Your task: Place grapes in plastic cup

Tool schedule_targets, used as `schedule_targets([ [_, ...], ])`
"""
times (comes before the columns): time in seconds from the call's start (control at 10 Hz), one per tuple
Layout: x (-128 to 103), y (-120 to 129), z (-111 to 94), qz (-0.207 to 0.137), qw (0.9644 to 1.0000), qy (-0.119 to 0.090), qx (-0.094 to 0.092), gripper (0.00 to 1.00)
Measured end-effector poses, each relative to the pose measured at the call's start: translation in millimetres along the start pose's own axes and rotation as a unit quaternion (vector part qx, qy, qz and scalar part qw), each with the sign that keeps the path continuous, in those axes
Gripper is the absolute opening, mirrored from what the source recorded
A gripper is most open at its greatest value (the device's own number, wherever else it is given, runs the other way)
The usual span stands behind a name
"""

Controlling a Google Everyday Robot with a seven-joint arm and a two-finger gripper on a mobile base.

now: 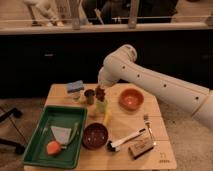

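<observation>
— Hand (101, 89) first: where is it?
— Over the middle of the worktop (162, 142), toward the far edge, on the end of the white arm (150, 80) that reaches in from the right. Whether it is clamped or let go, I cannot tell.
— And the grapes?
— The grapes (100, 93) are a dark clump right under the hand, directly above the plastic cup (102, 106), which stands upright. Whether they touch its rim, I cannot tell.
— So what does the move turn on?
— The vertical line. The cup's mouth lies straight below the grapes, not off to a side, so I judge it needs a short way down and a release, with no sideways travel.
— Neighbours, left to right?
— Green tray (35, 150) along the left edge, blue thing (76, 86) by the far-left corner, then the dark grey metallic cup (89, 96) just beside the plastic one. Orange bowl (131, 98) sits apart toward the right edge.
— Any risk?
— The metallic cup is closest. A drift left could put the grapes over the wrong mouth.
</observation>
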Motion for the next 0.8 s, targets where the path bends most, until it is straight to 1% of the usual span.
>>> schedule_targets([
  [0.1,0.7,-1.3,6.6,0.005,0.9999,-0.016,-0.001,0.00],
  [0.3,2.6,-0.1,15.7,0.013,0.9991,-0.041,-0.002,0.00],
  [0.4,2.4,1.9,22.9,0.018,0.9981,-0.059,-0.005,0.00],
  [0.6,3.2,4.9,31.9,0.024,0.9967,-0.077,-0.010,0.00],
  [0.7,3.3,5.8,35.9,0.029,0.9954,-0.090,-0.012,0.00],
  [0.8,4.6,6.7,37.6,0.033,0.9945,-0.099,-0.012,0.00],
])
